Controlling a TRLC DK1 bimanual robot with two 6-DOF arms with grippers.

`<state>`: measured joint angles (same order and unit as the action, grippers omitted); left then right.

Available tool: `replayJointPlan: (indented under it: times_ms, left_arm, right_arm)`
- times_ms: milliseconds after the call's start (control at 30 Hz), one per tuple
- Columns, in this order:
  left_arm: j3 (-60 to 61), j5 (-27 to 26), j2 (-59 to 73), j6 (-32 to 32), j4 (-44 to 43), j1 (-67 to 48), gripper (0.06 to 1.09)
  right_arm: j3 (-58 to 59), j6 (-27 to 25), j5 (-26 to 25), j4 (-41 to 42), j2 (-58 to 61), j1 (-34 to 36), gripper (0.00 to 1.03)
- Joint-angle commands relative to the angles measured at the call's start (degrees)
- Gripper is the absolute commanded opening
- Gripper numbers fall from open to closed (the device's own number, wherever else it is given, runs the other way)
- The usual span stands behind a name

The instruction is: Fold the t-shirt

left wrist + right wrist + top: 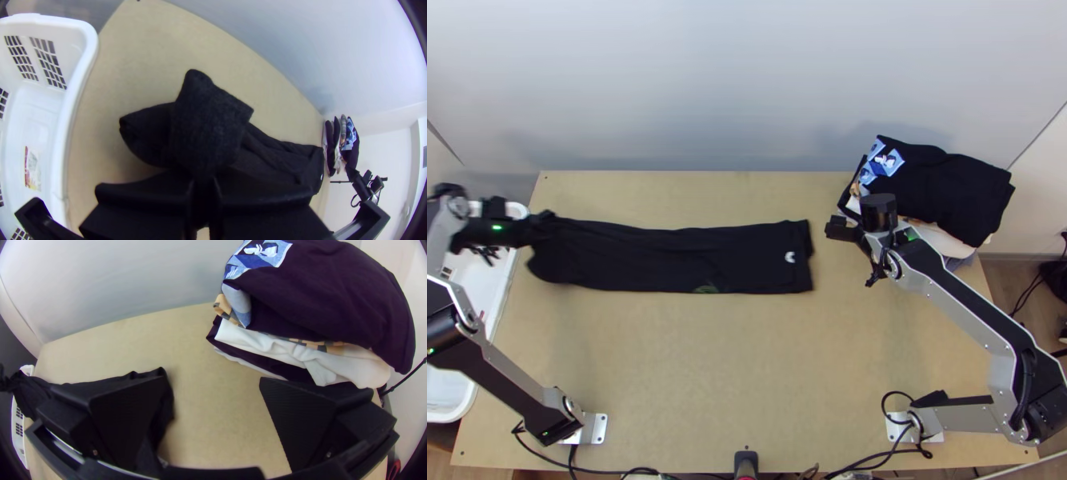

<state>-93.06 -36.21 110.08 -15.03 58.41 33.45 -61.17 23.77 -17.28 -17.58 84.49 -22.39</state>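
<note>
Left arm [515, 384]: silver-grey links, black joints; base [595, 428] between seven and eight o'clock in the top view. From there the lower link ran toward ten o'clock, the next toward twelve. Its tool [535, 228] lay at nine o'clock, pointed toward three, fingers [151, 195] drawn close together.

Right arm [955, 300]: same finish; base [903, 428] between four and five o'clock. Lower link ran toward three o'clock, forearm back toward ten or eleven. Its tool [857, 240] was at three o'clock, wide black fingers [307, 418] spread well apart.
</note>
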Motion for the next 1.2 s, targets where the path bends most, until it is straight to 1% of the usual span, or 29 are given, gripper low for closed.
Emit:
replayJointPlan:
  times_ms: [0, 167, 233, 300, 533, 667, 800, 1167]
  left_arm:
    - [-6.44, 0.0, -5.76, 0.26, 8.47, 1.97, 0.09]
    - [-6.35, 3.25, -12.88, 7.47, 7.59, -10.78, 0.09]
    - [-7.23, 6.06, -13.58, 11.16, 6.98, -17.28, 0.09]
    - [-8.46, 7.03, -13.58, 13.62, 6.98, -23.17, 0.09]
    - [-16.02, 9.31, -7.95, 22.32, 4.52, -39.78, 0.09]
    - [-20.41, 9.75, -3.56, 26.54, 2.23, -46.2, 0.09]
    - [-23.14, 12.92, -0.04, 28.03, 0.74, -52.26, 0.09]
    - [-26.83, 13.97, 6.9, 30.14, -1.72, -59.82, 0.09]
  right_arm:
    - [0.43, 0.49, 0.05, 0.62, 0.68, 0.07, 0.98]
    - [-0.09, 0.49, 0.05, 0.71, 0.5, 0.42, 0.98]
    - [-0.18, 0.4, 0.05, 0.71, -0.11, 1.12, 0.98]
    - [-0.01, 0.4, 0.05, 0.71, -0.82, 2.0, 0.98]
    - [1.4, 0.05, 0.14, 0.71, -2.66, 5.08, 0.98]
    - [2.19, 0.31, 0.14, 0.71, -3.01, 6.04, 0.98]
    - [2.72, 0.58, 0.14, 0.71, -3.19, 7.36, 0.98]
    - [4.04, 0.49, 0.23, 0.71, -4.16, 10.09, 0.98]
